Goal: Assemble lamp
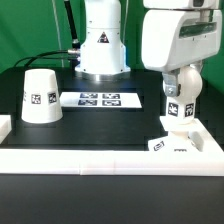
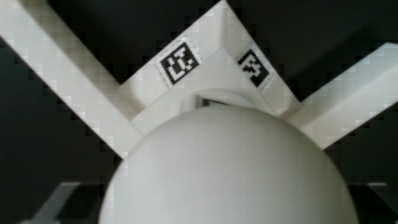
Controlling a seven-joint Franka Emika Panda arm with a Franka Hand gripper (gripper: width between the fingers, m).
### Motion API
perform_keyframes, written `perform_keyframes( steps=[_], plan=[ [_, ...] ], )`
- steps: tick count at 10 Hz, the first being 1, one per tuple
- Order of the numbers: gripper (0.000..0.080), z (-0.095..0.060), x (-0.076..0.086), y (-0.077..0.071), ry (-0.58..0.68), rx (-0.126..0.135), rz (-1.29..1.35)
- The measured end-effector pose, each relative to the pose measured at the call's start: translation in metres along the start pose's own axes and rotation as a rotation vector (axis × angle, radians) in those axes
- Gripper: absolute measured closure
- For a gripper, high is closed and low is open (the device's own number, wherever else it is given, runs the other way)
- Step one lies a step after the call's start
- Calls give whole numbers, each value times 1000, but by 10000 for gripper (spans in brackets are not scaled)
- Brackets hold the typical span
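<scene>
– Worktop, nearest edge first: what do you record?

– Black worktop (image 1: 110, 125), matte, bounded along its near edge by a raised white rail (image 1: 90, 160). The rail turns a corner at the exterior view's right, and the lamp base (image 1: 170, 146) sits in that corner. It is squat and white, with square tags on its faces. The wrist view shows the same base (image 2: 214, 70) in the angle where the two rails meet.

– And your claw?

– My claw (image 1: 180, 110) hangs directly over the base, fingers pointing down and spread wide on the bulb (image 1: 180, 124). Two tags show on the part between my fingers. In the wrist view the round white head of the bulb (image 2: 222, 165) fills the foreground, with the base beyond it. I cannot tell whether the bulb's lower end touches the base.

– Further back?

– The shade (image 1: 40, 97) stands mouth down, wide end on the worktop, well apart at the exterior view's left, with a tag on its side. The marker board (image 1: 100, 99) lies flat beside it, towards the middle. Behind both is my own white pedestal (image 1: 103, 45).
</scene>
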State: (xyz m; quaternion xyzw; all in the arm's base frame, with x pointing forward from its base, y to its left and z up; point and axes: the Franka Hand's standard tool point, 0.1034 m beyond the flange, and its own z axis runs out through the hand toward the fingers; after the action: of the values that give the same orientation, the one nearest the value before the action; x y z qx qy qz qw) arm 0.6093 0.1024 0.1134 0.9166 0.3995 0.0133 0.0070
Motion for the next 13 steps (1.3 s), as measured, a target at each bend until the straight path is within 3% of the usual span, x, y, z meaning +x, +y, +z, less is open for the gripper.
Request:
perform_keyframes(
  steps=[13],
  plan=[
    [220, 1, 0, -3, -9, 7, 1204]
  ],
)
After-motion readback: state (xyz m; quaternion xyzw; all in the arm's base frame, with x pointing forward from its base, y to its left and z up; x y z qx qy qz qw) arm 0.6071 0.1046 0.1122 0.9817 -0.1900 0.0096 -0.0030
